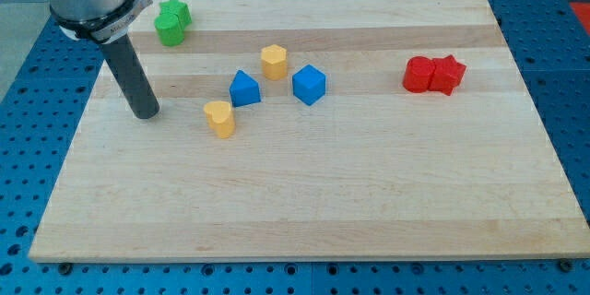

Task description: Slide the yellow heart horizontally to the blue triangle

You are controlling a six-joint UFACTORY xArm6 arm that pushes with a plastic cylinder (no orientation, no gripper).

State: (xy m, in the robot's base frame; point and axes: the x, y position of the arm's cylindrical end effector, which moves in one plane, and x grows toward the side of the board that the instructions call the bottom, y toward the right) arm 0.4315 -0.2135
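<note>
The yellow heart [219,118] lies left of the board's middle. The blue triangle [243,88] sits just above and to its right, close beside it. My tip [145,113] rests on the board to the left of the yellow heart, about a block's width and a half away, at nearly the same height in the view. The rod rises up and to the left out of the view's top.
A yellow hexagon [274,61] and a blue cube [309,85] sit right of the blue triangle. Two green blocks [171,22] lie at the top left, near the rod. Two red blocks [434,75] lie at the right. The wooden board [304,194] ends at blue pegboard.
</note>
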